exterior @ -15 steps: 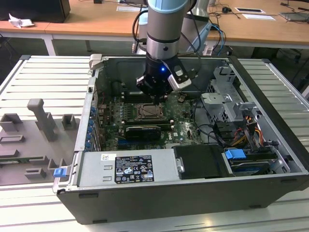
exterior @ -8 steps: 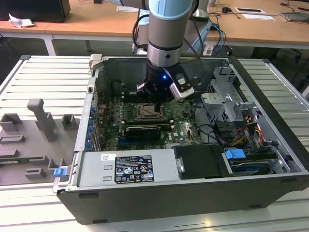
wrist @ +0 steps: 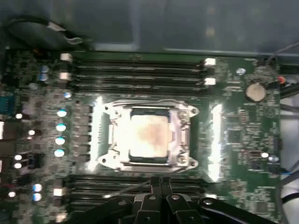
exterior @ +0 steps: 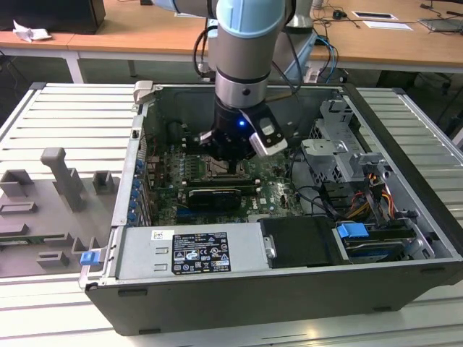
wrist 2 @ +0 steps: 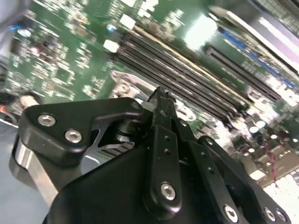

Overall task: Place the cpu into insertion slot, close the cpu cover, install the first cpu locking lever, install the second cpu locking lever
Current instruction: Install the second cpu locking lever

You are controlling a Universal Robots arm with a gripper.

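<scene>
gripper (wrist: 160, 183): fingers pressed together, holding nothing | just beyond its tips: cpu (wrist: 148, 134) seated in insertion slot (wrist: 148, 159), cpu cover (wrist: 184, 135) down around it | memory slots (wrist: 140, 70) flank the socket on both sides | computer case (exterior: 405, 130) walls stand well clear

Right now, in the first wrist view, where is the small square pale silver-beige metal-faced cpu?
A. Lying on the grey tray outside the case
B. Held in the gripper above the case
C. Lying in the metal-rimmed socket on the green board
C: the small square pale silver-beige metal-faced cpu lies inside the metal-rimmed socket on the green board, framed by the silver cover.
</scene>
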